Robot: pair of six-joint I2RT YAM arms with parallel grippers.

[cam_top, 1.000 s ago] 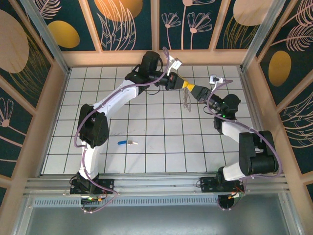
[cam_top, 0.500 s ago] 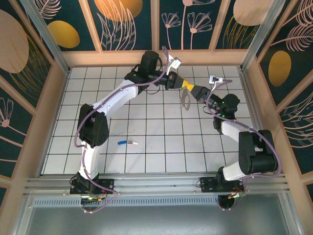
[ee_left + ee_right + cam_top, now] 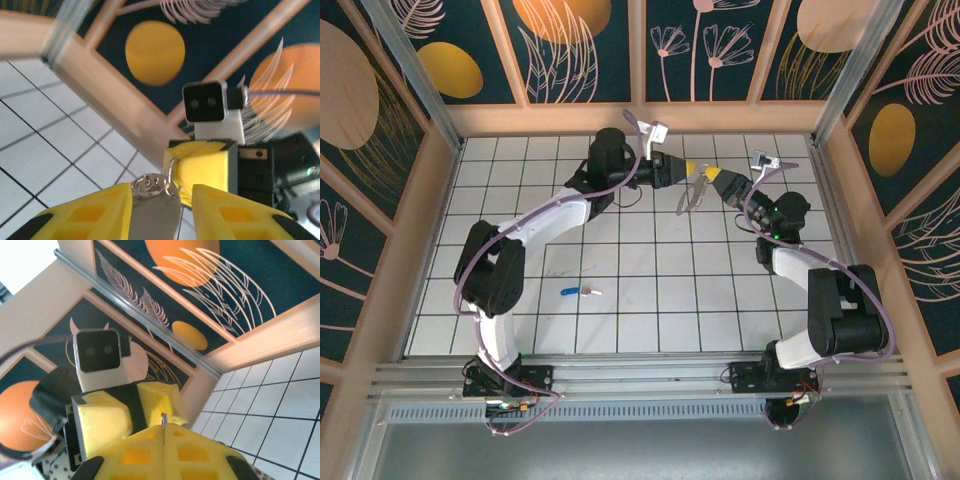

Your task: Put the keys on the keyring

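Both arms reach toward the far middle of the white-tiled bench (image 3: 620,320), and the left hand (image 3: 692,173) and right hand (image 3: 713,177) meet tip to tip above the tiles near the back wall. The keyring (image 3: 687,197) hangs between them, its strap drooping down and slightly left from where the fingertips meet. In the left wrist view the left hand (image 3: 162,196) has its two yellow fingers (image 3: 85,215) held apart, with the brown-grey strap of the keyring (image 3: 157,217) lying in the gap. The strap sits against the left-side finger, a sliver of space shows on the other side, and I cannot tell whether this hand is truly clamping it. Just beyond the strap's top, the thin metal ring (image 3: 170,172) runs into the right hand (image 3: 192,167), whose yellow pads are pressed together on it. The right wrist view agrees: the right hand (image 3: 164,435) is closed tight, with the ring's wire (image 3: 163,419) poking up from the seam between its fingers, and the left hand (image 3: 131,407) faces it directly ahead. The key (image 3: 578,292) – silver blade, blue head – lies flat on the tiles well apart from both hands, nearer the left arm's side of the bench and touched by nothing.
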